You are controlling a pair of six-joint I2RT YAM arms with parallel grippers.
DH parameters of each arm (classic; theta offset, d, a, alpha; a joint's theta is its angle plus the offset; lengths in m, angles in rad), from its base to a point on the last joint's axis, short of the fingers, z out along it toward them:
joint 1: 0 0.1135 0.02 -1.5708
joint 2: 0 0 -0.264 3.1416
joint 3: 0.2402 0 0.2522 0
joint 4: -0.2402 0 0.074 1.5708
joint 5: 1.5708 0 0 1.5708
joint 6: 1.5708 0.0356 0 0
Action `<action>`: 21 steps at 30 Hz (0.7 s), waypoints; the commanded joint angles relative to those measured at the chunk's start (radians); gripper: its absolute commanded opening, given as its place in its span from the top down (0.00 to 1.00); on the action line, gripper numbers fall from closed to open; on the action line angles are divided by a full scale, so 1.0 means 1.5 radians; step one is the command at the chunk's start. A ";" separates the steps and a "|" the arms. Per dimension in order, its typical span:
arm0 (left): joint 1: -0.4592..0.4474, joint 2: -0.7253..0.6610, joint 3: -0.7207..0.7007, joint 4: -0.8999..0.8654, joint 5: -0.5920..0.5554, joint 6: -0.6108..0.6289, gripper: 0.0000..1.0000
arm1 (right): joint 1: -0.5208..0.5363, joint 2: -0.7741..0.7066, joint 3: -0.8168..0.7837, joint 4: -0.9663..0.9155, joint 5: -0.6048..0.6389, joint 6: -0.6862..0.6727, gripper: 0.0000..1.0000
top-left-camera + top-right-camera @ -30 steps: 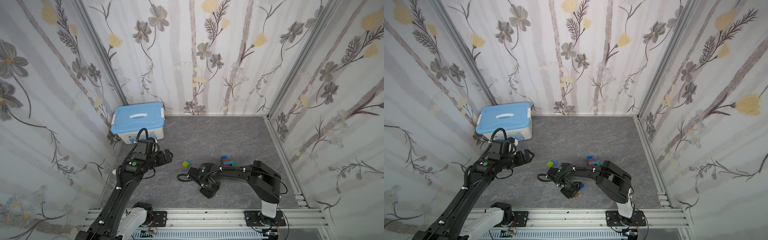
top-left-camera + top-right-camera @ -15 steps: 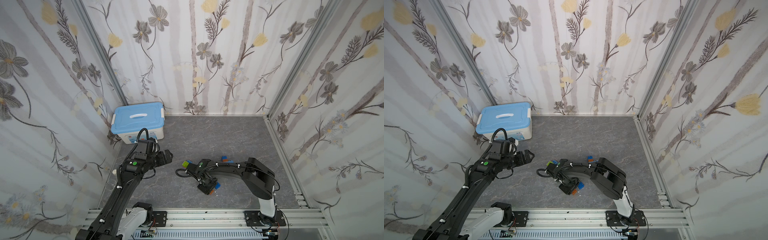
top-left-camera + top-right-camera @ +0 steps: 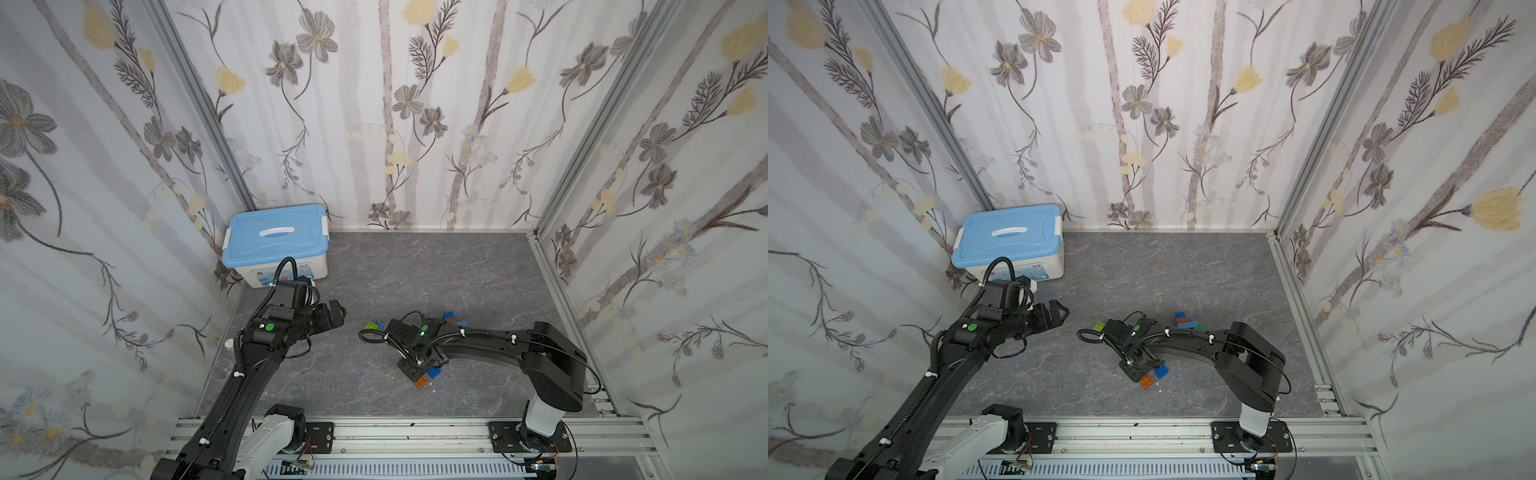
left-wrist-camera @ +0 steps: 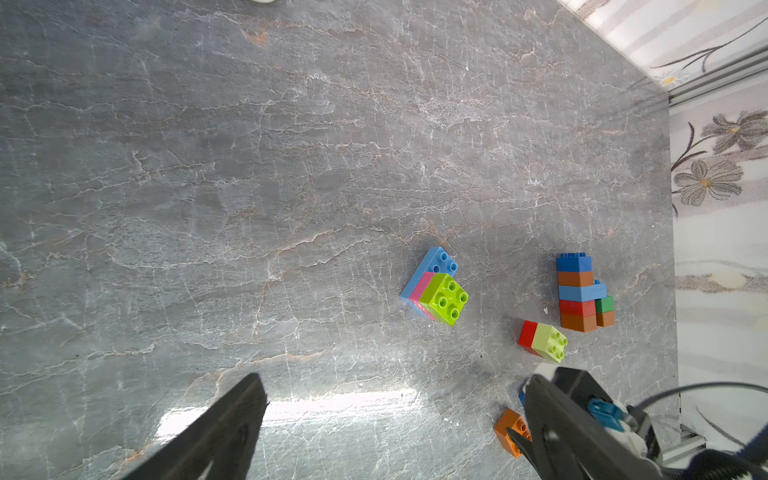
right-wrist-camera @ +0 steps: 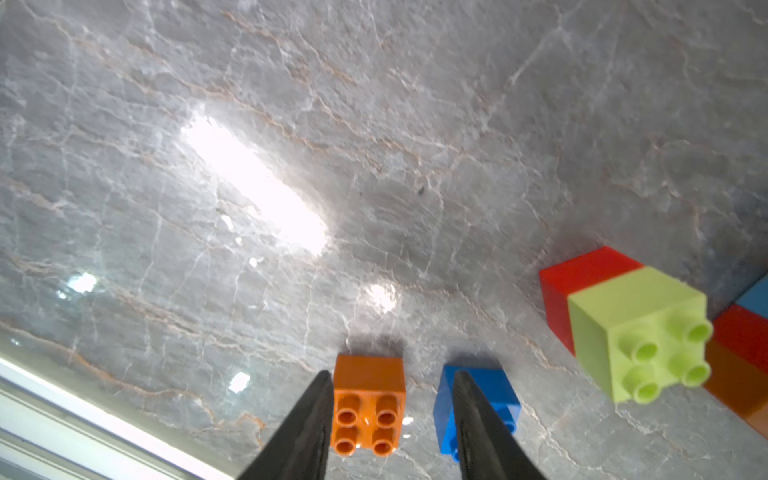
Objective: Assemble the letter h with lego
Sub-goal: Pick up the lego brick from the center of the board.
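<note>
Two loose bricks, orange brick (image 3: 421, 383) and blue brick (image 3: 435, 372), lie at the lower middle of a top view; my right claw (image 5: 392, 376) straddles the orange one with jaws apart, gripping nothing, and my left claw (image 3: 337, 311) hangs spread and empty. I judge I am fetching it for the half-built stack (image 4: 579, 293), so next I must close squarely, missing the blue one. Only the right wrist view shows the gap beside one finger (image 5: 469, 415).

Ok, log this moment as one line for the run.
left gripper: open, empty | right gripper: open over orange brick | blue brick: beside orange brick
</note>
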 commanded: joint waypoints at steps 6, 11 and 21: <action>0.001 0.001 0.000 0.015 -0.003 0.003 0.00 | 0.007 -0.039 -0.079 0.066 -0.024 0.048 0.49; 0.001 0.000 0.000 0.013 -0.005 0.003 0.00 | 0.013 -0.023 -0.065 0.074 -0.032 0.051 0.48; 0.001 -0.002 0.000 0.013 -0.005 0.003 0.00 | 0.020 -0.006 -0.082 0.085 -0.040 0.065 0.55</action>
